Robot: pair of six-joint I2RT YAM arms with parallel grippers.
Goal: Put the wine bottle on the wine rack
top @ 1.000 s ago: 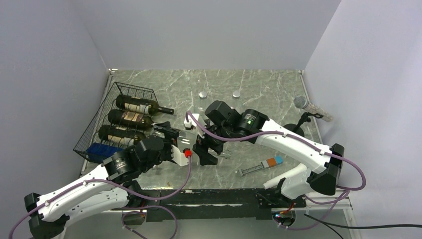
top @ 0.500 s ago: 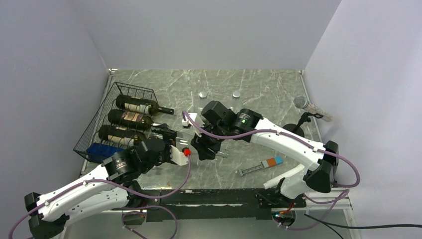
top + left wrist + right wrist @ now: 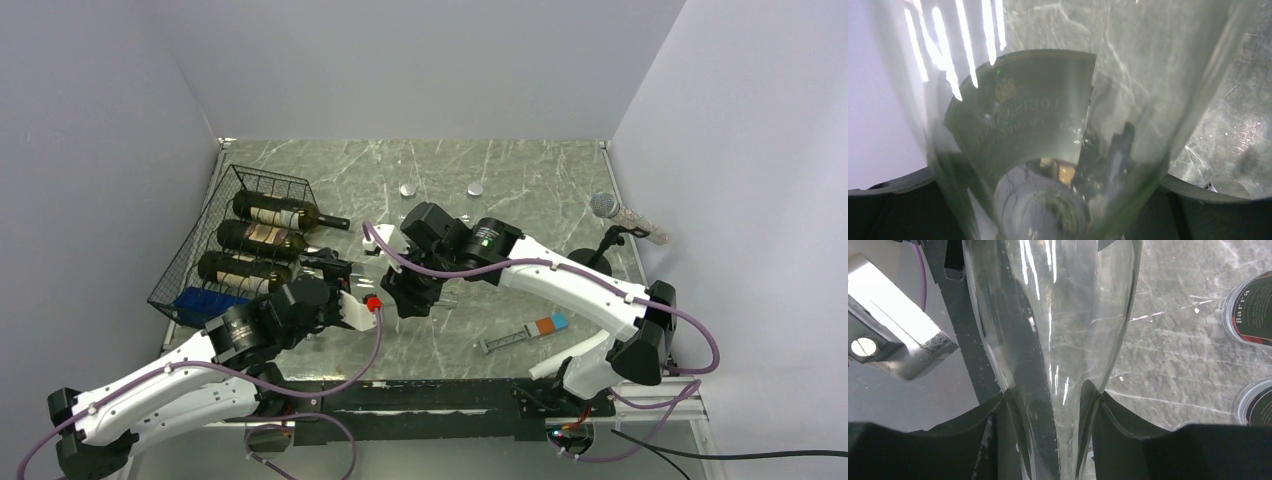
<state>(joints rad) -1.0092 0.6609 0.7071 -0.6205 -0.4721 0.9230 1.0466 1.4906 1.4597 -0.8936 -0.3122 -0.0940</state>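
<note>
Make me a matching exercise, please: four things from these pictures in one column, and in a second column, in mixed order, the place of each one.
Things
1. clear wine bottle
2. wine rack
3. microphone
4. silver discs

Places
A. at the right edge of the table
B. at the table's left edge, with three dark bottles in it
C. on the far part of the table
D. between the fingers of the left gripper and the right gripper

Pairs: 1-D, 2-B, 3-A, 4-C
</note>
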